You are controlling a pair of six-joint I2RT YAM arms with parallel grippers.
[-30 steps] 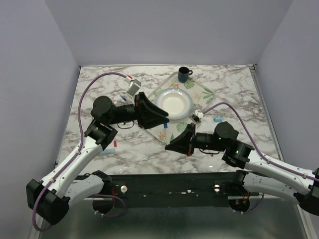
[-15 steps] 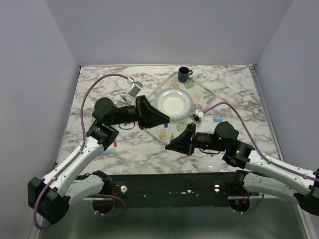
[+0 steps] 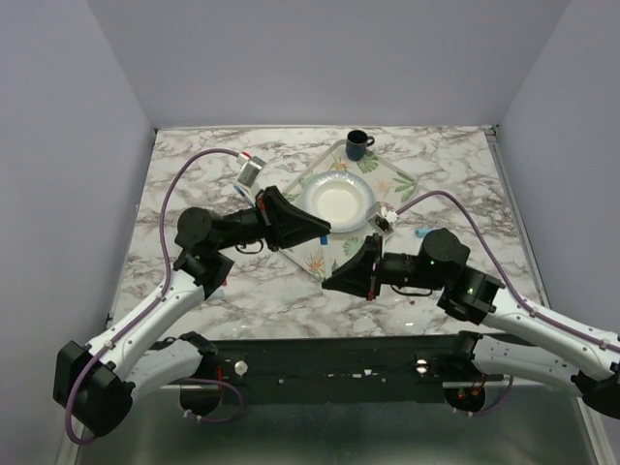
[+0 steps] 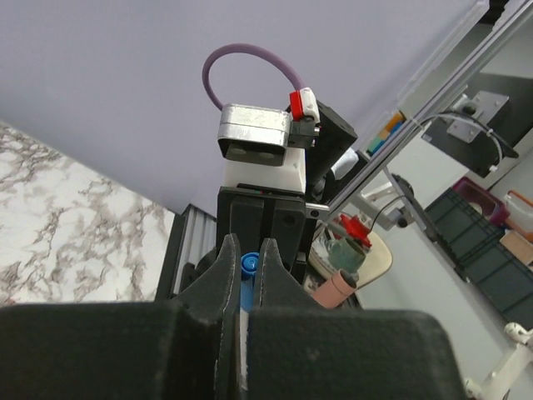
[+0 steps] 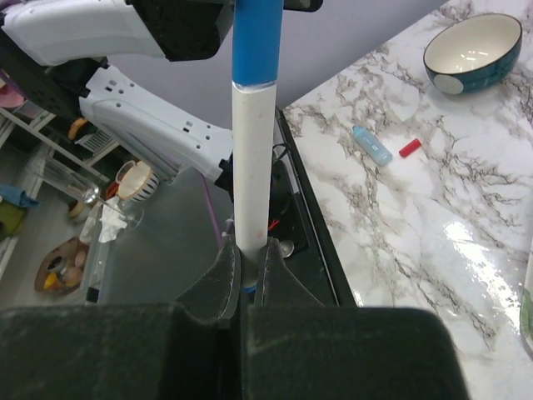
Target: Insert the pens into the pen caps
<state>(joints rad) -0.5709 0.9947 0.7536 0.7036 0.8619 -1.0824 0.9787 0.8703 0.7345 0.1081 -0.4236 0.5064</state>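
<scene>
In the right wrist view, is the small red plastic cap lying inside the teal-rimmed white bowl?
No, the small red plastic cap lies on the marble table beside a light-blue tube, apart from the bowl.

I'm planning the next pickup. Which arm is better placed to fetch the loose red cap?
Probably left: the red cap lies on the robot's left, and the right claw is shut on the white marker; the left claw only pinches its blue cap.
</scene>
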